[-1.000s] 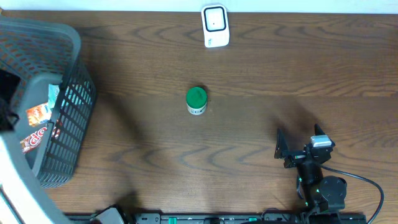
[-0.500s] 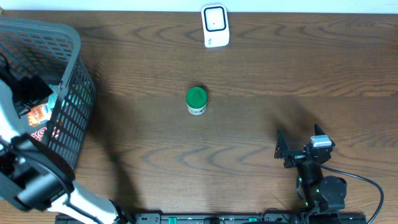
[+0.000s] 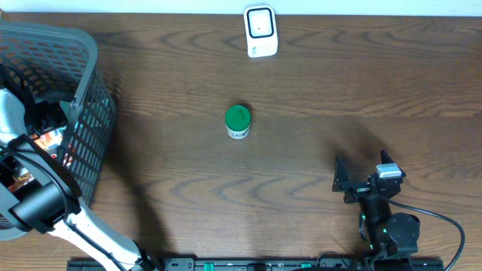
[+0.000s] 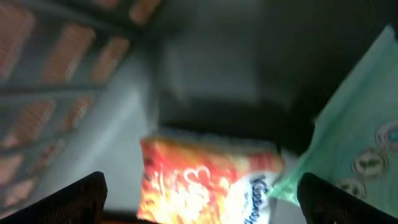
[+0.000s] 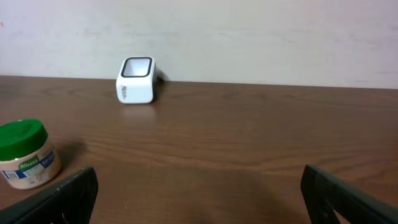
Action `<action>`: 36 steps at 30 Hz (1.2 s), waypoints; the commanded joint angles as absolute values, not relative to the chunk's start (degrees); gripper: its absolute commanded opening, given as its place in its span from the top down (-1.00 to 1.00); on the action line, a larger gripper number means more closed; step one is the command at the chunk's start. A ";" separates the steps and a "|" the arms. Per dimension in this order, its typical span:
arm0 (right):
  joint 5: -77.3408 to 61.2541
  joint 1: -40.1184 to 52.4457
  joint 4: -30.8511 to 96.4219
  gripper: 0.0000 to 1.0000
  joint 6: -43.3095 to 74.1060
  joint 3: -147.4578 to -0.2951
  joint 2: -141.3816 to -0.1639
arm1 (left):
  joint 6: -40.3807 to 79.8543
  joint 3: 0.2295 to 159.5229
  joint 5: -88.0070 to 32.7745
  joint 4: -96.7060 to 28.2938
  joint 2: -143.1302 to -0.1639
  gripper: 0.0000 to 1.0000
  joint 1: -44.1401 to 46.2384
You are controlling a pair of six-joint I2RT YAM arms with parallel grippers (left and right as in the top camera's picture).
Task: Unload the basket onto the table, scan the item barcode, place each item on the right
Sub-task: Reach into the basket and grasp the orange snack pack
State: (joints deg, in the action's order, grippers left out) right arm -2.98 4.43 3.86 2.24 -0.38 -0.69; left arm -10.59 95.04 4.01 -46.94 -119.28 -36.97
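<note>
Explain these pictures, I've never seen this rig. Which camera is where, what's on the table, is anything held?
Two robot arms sit at a wooden table, and each ends in a two-finger pincer. The wide picture looks straight down from above. The other two come from a small camera on each wrist, so the dark shapes in their bottom corners are that arm's own fingers.

On the table are a green-lidded jar in the middle, a white scanner at the far edge and a grey mesh basket on the left.

The left pincer is down inside the basket, open, over an orange packet that lies beside a green pouch. The right pincer is open near the front edge, facing the jar and scanner. Nothing is held.
</note>
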 commanded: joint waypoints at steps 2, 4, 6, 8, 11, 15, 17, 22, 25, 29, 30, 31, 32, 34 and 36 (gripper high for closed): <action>-2.94 4.21 4.10 -0.99 1.61 -0.32 -0.38 | -12.86 94.87 5.50 -45.36 -119.52 -0.96 -37.21; -2.94 4.21 4.10 -0.99 1.61 -0.32 -0.38 | -12.84 94.83 5.43 -45.54 -119.83 -0.96 -37.21; -2.94 4.21 4.10 -0.98 1.61 -0.32 -0.38 | -12.84 94.65 5.43 -45.80 -119.87 -0.96 -37.23; -2.94 4.21 4.10 -0.99 1.61 -0.32 -0.38 | -12.80 94.32 5.41 -45.98 -119.87 -0.96 -37.28; -2.94 4.21 4.10 -0.98 1.61 -0.32 -0.38 | -11.70 93.14 5.30 -46.13 -119.90 -0.96 -37.32; -2.94 4.21 4.10 -0.99 1.61 -0.32 -0.38 | -11.77 90.15 5.02 -44.86 -119.90 -0.96 -37.34; -2.94 4.21 4.10 -0.99 1.61 -0.32 -0.38 | -11.77 88.51 4.99 -43.68 -119.92 -0.96 -37.34; -2.94 4.21 4.10 -0.99 1.61 -0.32 -0.38 | -11.79 86.61 5.08 -41.63 -119.92 -0.96 -37.34; -2.94 4.21 4.10 -0.98 1.61 -0.32 -0.38 | -12.01 86.63 6.37 -40.88 -119.90 -0.96 -37.34; -2.94 4.21 4.10 -0.99 1.63 -0.32 -0.38 | -11.99 86.63 8.91 -40.88 -119.87 -0.67 -37.34; -2.94 4.21 4.08 -0.99 1.61 -0.32 -0.38 | -11.97 86.74 8.86 -41.04 -119.79 -0.59 -37.32; -2.94 4.21 4.10 -0.99 1.61 -0.32 -0.38 | -11.88 86.98 8.86 -41.30 -119.70 -0.49 -37.32; -2.94 4.21 4.08 -0.99 1.61 -0.32 -0.38 | -11.75 87.29 8.84 -41.56 -119.55 -0.33 -37.26; -2.94 4.21 4.08 -0.99 1.61 -0.32 -0.38 | -11.75 87.79 8.84 -41.91 -118.69 -0.18 -37.21; -2.94 4.21 4.08 -0.98 1.61 -0.32 -0.38 | -11.73 88.16 8.84 -42.33 -117.34 -0.16 -37.21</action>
State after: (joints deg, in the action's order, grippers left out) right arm -2.98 4.43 3.86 2.24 -0.38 -0.69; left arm -11.86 88.07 7.29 -41.43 -118.85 -36.99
